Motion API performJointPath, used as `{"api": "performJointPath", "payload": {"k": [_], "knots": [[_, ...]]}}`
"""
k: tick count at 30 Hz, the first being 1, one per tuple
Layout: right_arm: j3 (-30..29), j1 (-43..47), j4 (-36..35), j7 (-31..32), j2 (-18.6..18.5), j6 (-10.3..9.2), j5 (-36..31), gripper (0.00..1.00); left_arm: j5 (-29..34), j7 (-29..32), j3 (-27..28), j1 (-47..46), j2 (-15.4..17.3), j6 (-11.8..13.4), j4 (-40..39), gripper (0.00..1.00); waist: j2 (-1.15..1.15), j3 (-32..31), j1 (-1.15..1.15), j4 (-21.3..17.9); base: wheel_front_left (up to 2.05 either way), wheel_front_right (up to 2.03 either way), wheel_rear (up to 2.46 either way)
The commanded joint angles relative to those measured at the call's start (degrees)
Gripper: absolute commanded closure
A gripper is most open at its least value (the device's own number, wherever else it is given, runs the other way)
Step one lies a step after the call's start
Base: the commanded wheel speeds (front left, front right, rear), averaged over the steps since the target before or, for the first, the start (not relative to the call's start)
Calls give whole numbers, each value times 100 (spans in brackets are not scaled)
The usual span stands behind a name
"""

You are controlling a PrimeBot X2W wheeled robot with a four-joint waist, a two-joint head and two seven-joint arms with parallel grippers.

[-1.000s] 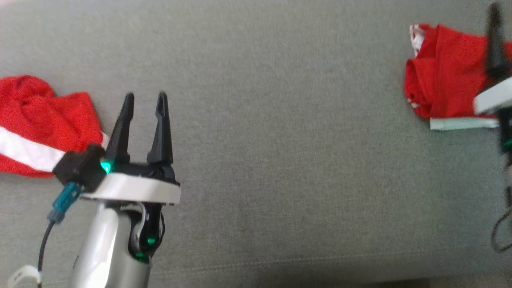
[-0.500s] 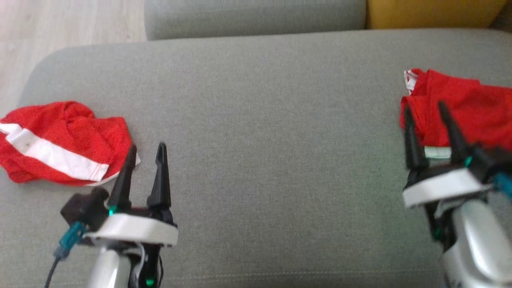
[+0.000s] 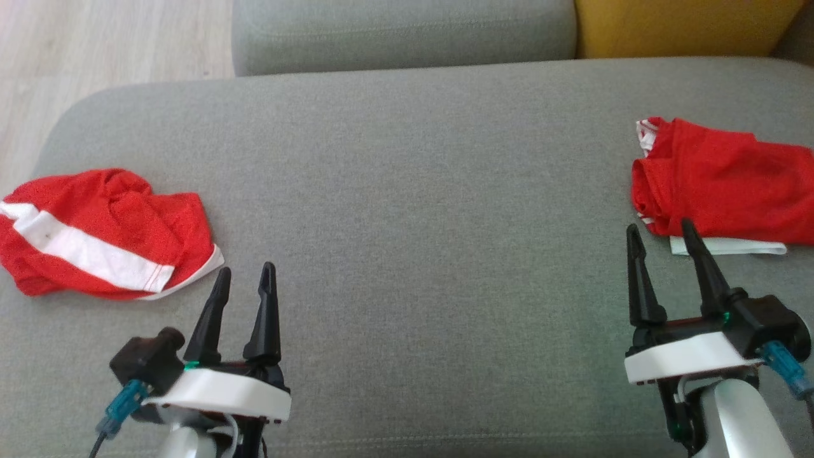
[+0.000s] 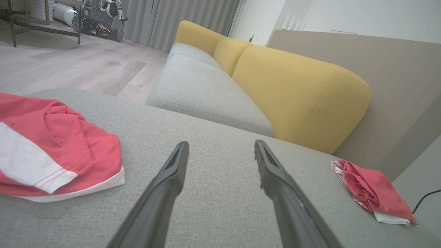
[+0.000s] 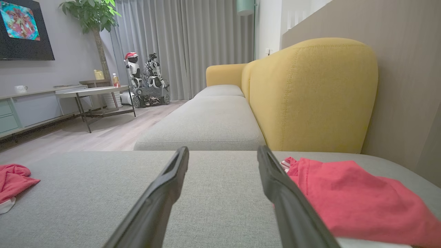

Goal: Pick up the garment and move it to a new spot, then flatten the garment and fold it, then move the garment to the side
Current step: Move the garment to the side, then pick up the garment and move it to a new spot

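Right end effector (image 3: 658, 225) wide, empty, just beside folded garment (image 3: 731, 184); left end effector (image 3: 247, 268) likewise, nr crumpled garment (image 3: 146, 216).

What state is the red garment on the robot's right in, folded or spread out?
Folded, loosely: the red garment lies as a compact layered block, a white edge showing beneath, its left end rumpled.

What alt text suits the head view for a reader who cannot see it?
The robot's left hand and right hand, both open and empty, hover over a grey sofa cushion. A crumpled red-and-white garment lies at its left; a roughly folded red garment lies at its right.
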Motion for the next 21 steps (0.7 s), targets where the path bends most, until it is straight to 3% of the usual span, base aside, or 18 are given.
{"api": "performJointPath", "payload": {"k": [1, 16, 21], "knots": [[100, -131, -219, -60, 28, -4, -22, 0, -1, -30, 166, -208, 37, 19, -200, 0, 0, 22, 0, 11, 0, 0, 0], [90, -76, -170, -61, 72, -4, -56, 0, 49, -31, 188, -294, 37, 14, -128, 0, 0, 17, 0, 107, 0, 0, 0], [118, -33, -160, -61, 75, -4, 30, 0, 29, -31, 140, -385, 37, 28, -110, 0, 0, 6, 0, 436, 0, 0, 0]]}}
